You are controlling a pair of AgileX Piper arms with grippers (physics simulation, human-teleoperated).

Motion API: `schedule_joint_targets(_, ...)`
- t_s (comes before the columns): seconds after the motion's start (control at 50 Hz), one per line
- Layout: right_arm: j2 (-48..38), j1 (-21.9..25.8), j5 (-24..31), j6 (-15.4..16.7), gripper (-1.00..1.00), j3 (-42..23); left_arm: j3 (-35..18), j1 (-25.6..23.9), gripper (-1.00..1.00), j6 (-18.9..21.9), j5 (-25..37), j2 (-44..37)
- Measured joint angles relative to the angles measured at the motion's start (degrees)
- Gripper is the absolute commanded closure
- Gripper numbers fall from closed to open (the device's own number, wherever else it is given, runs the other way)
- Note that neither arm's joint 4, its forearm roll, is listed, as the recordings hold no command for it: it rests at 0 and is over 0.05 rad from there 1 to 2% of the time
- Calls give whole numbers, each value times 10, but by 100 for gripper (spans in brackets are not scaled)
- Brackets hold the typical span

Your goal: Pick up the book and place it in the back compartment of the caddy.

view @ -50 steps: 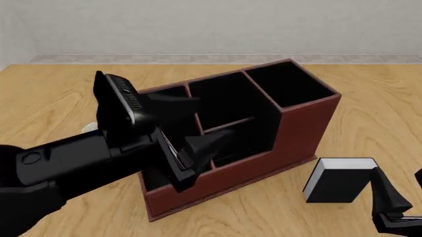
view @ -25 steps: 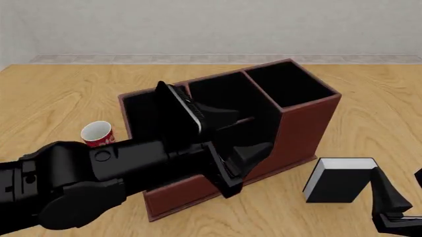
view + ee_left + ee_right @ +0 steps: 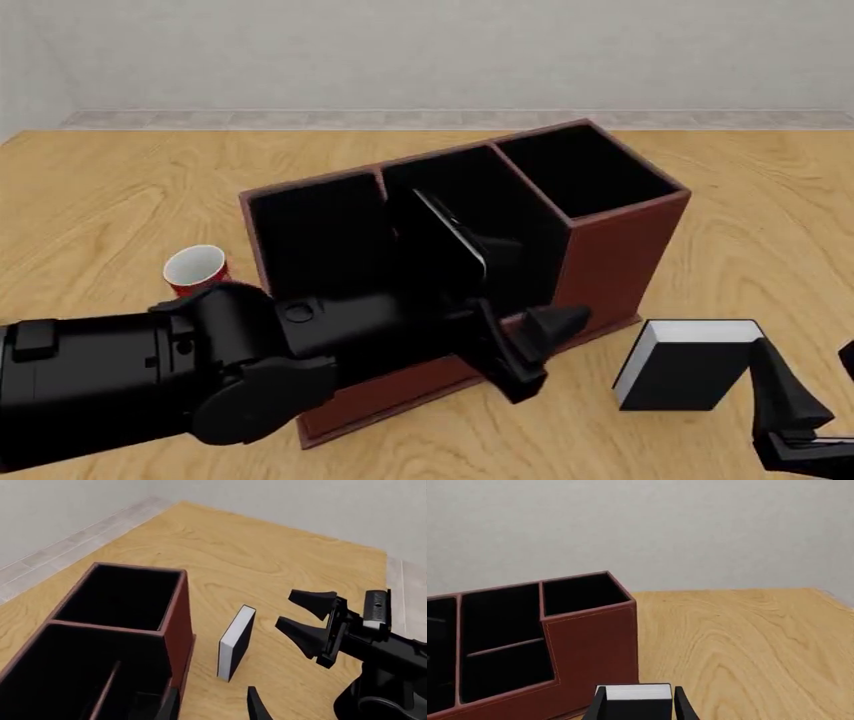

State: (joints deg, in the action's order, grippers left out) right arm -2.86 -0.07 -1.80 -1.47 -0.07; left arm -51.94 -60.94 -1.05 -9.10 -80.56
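Note:
The book (image 3: 683,366), black with white page edges, stands upright on the table just right of the caddy (image 3: 607,255); it also shows in the left wrist view (image 3: 235,642). My right gripper (image 3: 810,378) is open close in front of the book, its fingers (image 3: 598,704) framing the book (image 3: 632,694) without touching it. My left gripper (image 3: 545,350) hangs open and empty before the caddy's front wall, a short way left of the book. The back compartment (image 3: 499,622) lies behind a thin cross divider; in the front view it is largely in sight above my left arm.
A red-and-white mug (image 3: 198,268) stands on the table left of the caddy. My bulky left arm (image 3: 200,380) lies across the caddy's front. The right gripper (image 3: 305,616) shows open in the left wrist view.
My left arm has swung right across the caddy's front, bringing its gripper nearer the book and uncovering the mug. The right gripper and the book have not moved.

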Motion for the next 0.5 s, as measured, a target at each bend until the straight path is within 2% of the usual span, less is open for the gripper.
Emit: schedule_joint_targets(0.5,-2,0,-3,0,-100,0,-26,-11,-100,-7,-15,-74)
